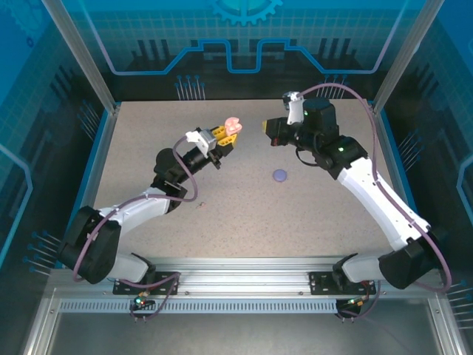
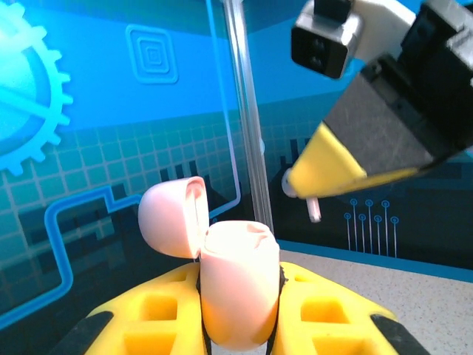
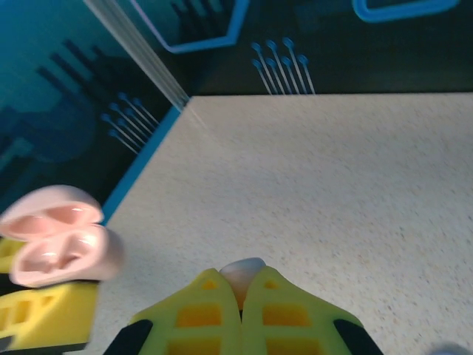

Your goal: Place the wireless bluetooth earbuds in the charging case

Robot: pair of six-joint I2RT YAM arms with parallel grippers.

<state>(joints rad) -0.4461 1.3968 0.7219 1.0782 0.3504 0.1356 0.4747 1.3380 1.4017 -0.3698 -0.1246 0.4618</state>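
My left gripper (image 1: 226,136) is shut on the pink charging case (image 1: 233,126) and holds it above the table at the back middle. In the left wrist view the case (image 2: 236,288) stands upright between the yellow fingers (image 2: 155,310), with its lid (image 2: 171,218) swung open to the left. My right gripper (image 1: 267,127) faces it from the right, a short gap away, shut on a pale earbud (image 3: 242,272) that peeks out between its fingertips. The earbud's stem (image 2: 314,208) hangs below the right gripper's yellow tips (image 2: 325,170). The open case (image 3: 59,244) shows two hollows.
A round purple case (image 1: 280,175) lies closed on the speckled table (image 1: 244,214), just below the right gripper. A tiny dark speck (image 1: 201,203) lies near the left arm's elbow. Patterned walls and metal posts (image 1: 100,74) ring the table.
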